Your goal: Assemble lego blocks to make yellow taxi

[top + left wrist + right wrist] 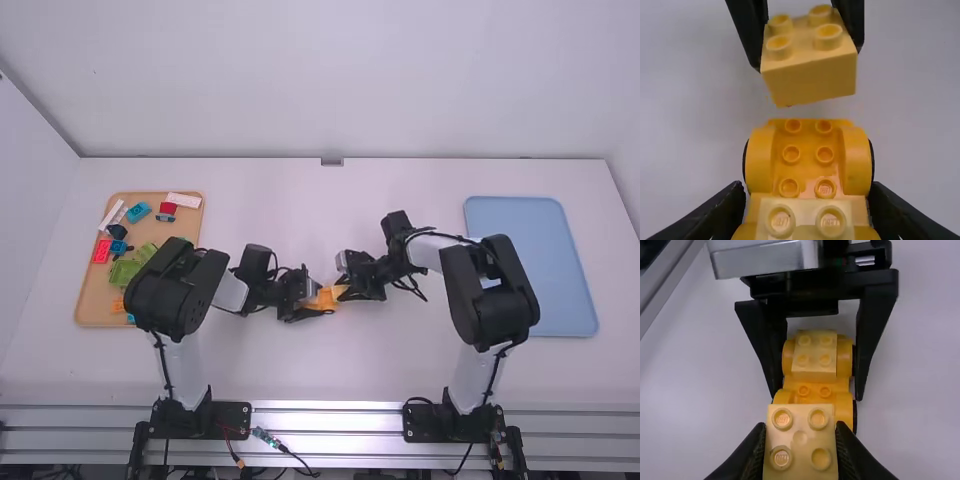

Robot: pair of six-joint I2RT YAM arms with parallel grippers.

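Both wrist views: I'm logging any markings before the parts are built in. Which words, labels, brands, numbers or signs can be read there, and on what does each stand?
Nothing there can be quoted with confidence; these marks are too small to read:
Fitted pale block: raised marks on studs, unreadable.
Orange-yellow wheeled base: raised marks on studs, unreadable.
Block in the right gripper: raised marks on studs, unreadable.

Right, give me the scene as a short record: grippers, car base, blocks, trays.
left gripper: closed on the orange car base
right gripper: closed on a pale yellow block
mounted block: pale yellow, on one end of the base
bare studs: six, beyond the mounted block
held block: not seated
wooden tray: colored bricks, beside left arm
blue tray: beside right arm
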